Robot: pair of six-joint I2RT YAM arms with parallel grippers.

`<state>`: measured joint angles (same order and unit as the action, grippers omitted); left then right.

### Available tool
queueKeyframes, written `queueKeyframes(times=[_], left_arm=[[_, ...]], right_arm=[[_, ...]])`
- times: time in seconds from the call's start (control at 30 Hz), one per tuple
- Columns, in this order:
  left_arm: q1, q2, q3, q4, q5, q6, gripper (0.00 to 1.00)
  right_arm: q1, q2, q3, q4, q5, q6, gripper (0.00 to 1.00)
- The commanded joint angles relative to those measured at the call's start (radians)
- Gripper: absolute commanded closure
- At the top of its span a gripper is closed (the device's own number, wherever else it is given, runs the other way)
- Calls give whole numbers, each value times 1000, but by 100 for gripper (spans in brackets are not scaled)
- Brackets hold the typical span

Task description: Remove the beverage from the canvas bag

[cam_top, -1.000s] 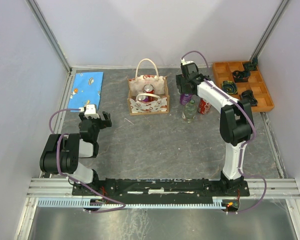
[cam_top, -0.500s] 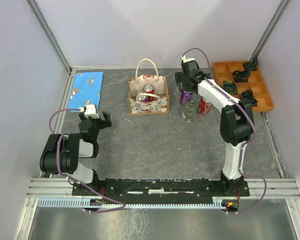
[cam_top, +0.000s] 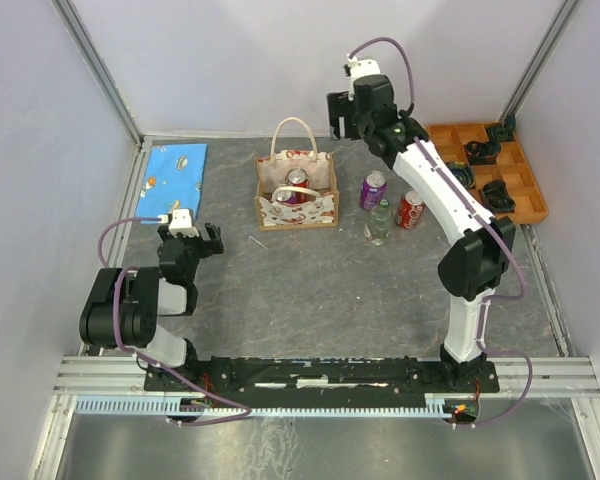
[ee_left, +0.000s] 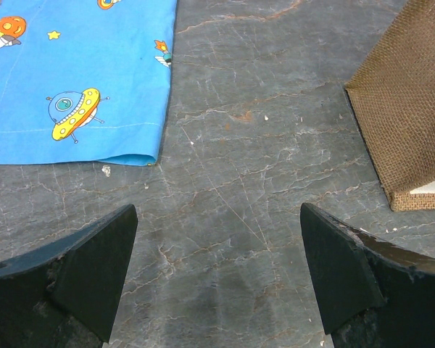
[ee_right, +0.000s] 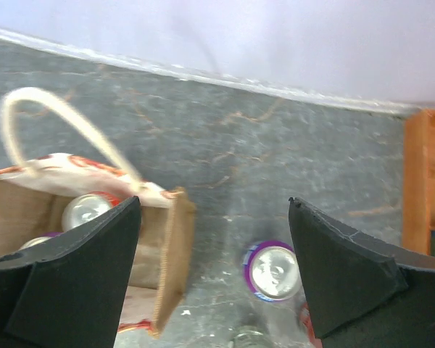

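- Top external: right gripper (cam_top: 338,112) hangs above bench (cam_top: 330,280), beside canvas bag (cam_top: 298,212); fingers apart, empty.
- Beverage can (cam_top: 297,180) stands inside bag.
- Left gripper (ee_left: 217,210): fingers apart, empty.

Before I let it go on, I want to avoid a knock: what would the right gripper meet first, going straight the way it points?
Probably bare table, in the gap between the canvas bag and the purple can. The right gripper is open with nothing between its fingers. Depth is unclear in this view, so the can could be clipped.
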<state>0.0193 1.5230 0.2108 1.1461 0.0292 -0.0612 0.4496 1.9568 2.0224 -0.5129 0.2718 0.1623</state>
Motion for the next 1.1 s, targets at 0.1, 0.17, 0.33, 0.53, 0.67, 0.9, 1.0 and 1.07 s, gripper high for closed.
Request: queueKeyframes(times=[0.1,0.17,0.33,0.53,0.67,0.9,1.0,1.07], left_arm=[[-3,-6,22,34,-8,43,1],[-4,-5,22,34,-8,43,1],[-3,-6,22,34,-8,43,1],[-4,-6,22,35,-7,43,1],[-3,-6,22,34,-8,43,1],[-4,-5,22,35,-7,43,1],[-4,-6,22,35,-8,43,1],[-4,-4,22,35,-7,43,1]], right_arm=[[103,18,68,-2,-123,-4,14],[115,28,59,10,-157,14,17],[136,56,36,35,-242,34,18],[166,89,11,63,-331,47,19],[181,157,36,44,-341,79,16],[225,230,91,-11,-158,142,6],[239,240,88,-16,-118,177,4],[252,244,83,-16,-96,187,1]])
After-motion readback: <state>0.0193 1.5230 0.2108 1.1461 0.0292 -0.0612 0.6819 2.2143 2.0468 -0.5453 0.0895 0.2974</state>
